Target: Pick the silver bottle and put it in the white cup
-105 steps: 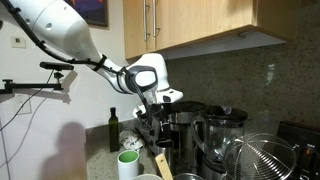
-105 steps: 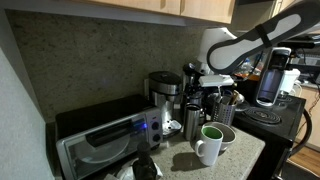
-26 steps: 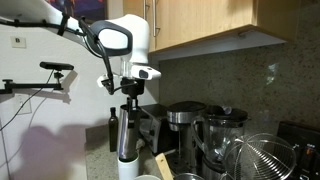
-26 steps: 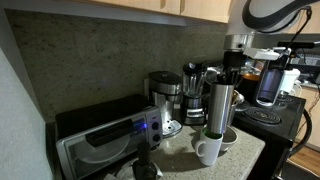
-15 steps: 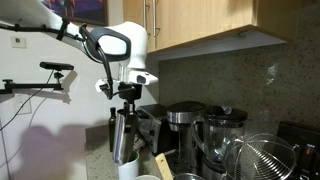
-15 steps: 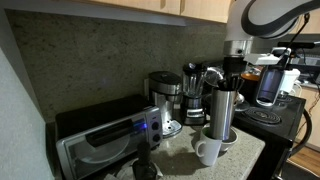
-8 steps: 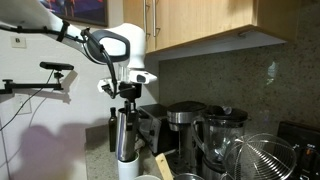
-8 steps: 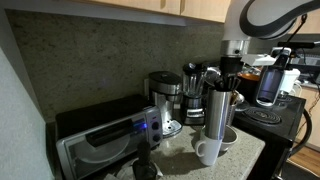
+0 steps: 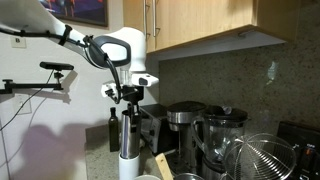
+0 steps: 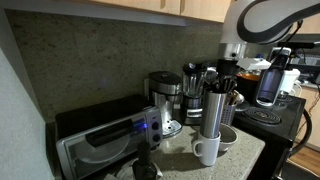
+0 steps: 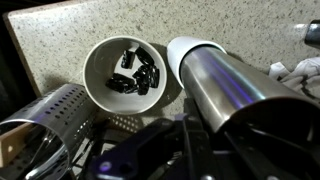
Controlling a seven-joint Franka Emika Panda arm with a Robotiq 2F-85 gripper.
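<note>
Toaster oven [image 10: 105, 140], coffee maker [image 10: 165, 97], perhaps a blender [image 9: 222, 135]

Dim, warm kitchen light; small, soft, slightly blurred pictures.

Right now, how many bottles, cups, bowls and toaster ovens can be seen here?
Bottles: 2, the silver bottle in the hand and the dark glass bottle.
Cups: 1, the white cup.
Bowls: 1, the white bowl.
Toaster ovens: 1, the toaster oven.
Total: 5.

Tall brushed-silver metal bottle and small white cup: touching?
Cannot tell. In an exterior view the silver metal bottle dips inside the white cup; contact is hidden.
</note>
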